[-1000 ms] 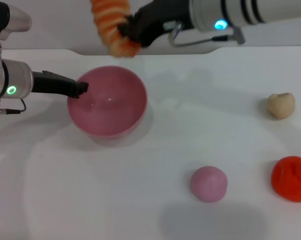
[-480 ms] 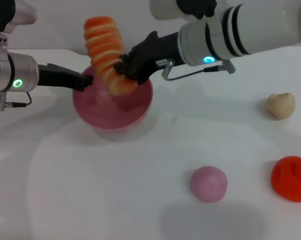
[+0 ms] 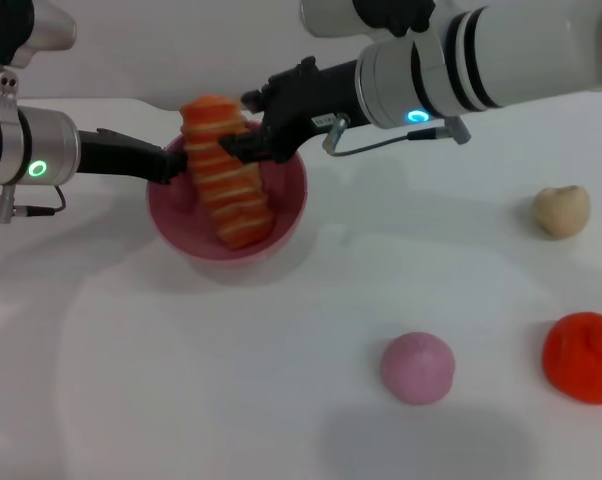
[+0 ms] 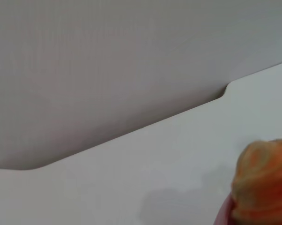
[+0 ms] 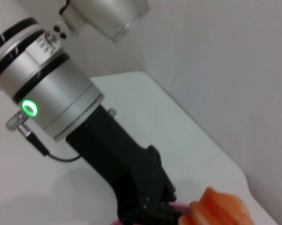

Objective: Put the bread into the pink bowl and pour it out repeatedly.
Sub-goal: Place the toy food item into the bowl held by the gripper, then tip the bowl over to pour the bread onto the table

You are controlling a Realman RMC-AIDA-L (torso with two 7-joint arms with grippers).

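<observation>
Leaning steeply in the glossy round pink plastic bowl (image 3: 286, 205), the ridged orange-and-cream striped toy loaf (image 3: 226, 185) has its lower end inside and its top jutting above the rim. We judge it could topple out, or tip the bowl, if it is let go now. Our right gripper (image 3: 249, 140) reaches in from the far side, touching the loaf's upper part; whether it grips, we cannot tell. Our left gripper (image 3: 171, 165) pinches the bowl's far-left rim.
</observation>
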